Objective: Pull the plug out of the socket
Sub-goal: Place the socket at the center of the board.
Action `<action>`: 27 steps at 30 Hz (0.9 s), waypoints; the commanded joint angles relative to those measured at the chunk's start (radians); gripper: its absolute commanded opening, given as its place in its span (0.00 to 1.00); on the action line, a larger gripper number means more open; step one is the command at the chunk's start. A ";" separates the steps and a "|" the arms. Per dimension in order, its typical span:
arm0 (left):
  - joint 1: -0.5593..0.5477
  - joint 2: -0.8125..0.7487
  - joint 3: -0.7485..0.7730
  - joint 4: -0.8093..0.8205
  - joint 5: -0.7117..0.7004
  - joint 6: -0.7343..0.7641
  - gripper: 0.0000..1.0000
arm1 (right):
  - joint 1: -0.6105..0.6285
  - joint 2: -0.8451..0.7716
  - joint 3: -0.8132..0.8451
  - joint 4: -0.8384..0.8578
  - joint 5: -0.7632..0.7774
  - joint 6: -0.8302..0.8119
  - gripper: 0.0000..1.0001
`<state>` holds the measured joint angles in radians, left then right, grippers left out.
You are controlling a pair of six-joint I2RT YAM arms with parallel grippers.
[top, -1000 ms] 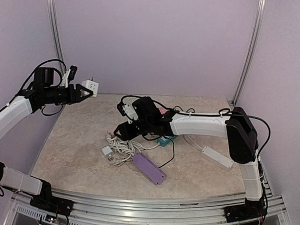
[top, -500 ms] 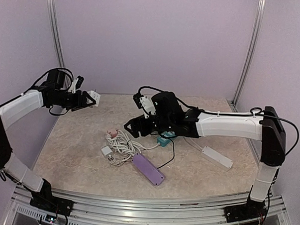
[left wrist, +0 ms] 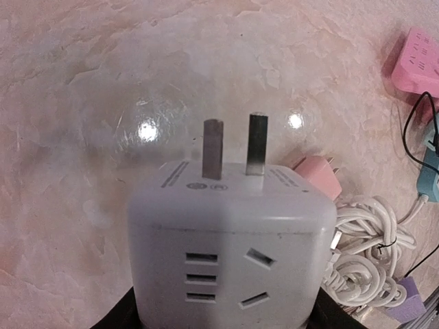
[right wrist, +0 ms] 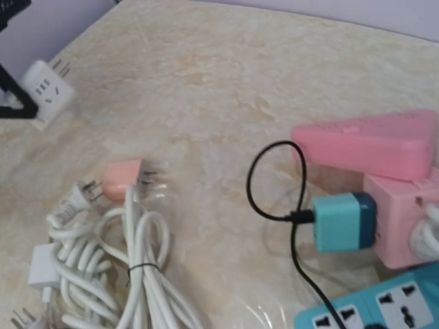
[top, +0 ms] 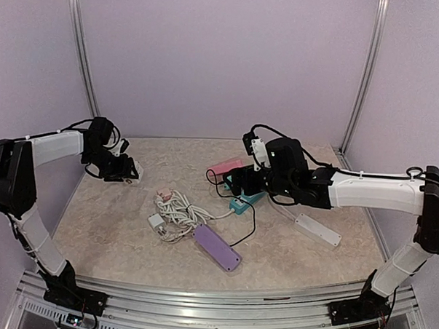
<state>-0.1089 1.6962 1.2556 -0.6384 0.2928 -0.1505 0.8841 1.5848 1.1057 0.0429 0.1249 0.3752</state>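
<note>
The socket is a white cube adapter [left wrist: 230, 240] with two bare prongs on top. My left gripper [left wrist: 226, 301] is shut on its sides, low over the table at the back left [top: 124, 169]. The pink plug [right wrist: 120, 179] lies loose on the table with its prongs bare, at the end of a bundled white cable [right wrist: 130, 274], well apart from the cube [right wrist: 46, 92]. My right gripper [top: 222, 181] hangs open above the table, right of the plug [top: 162, 199]. Its fingers stay out of the right wrist view and hold nothing.
A pink power strip [right wrist: 363, 144] with a teal charger [right wrist: 343, 221] and black cord sits beside a teal strip [right wrist: 384, 308]. A purple strip [top: 217, 246] lies near the front, a white strip [top: 318, 229] to the right. Walls close the back and sides.
The left arm lowered the white cube from high up to just above the table. The right gripper opened, left the pink plug on the table and drew back to the right.
</note>
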 commanded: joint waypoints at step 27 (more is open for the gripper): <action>-0.113 0.168 0.090 -0.125 -0.144 0.049 0.71 | -0.018 -0.057 -0.030 -0.011 0.068 0.027 0.91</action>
<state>-0.2161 1.8565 1.3186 -0.7547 0.1619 -0.1043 0.8742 1.5635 1.0901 0.0429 0.1749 0.3904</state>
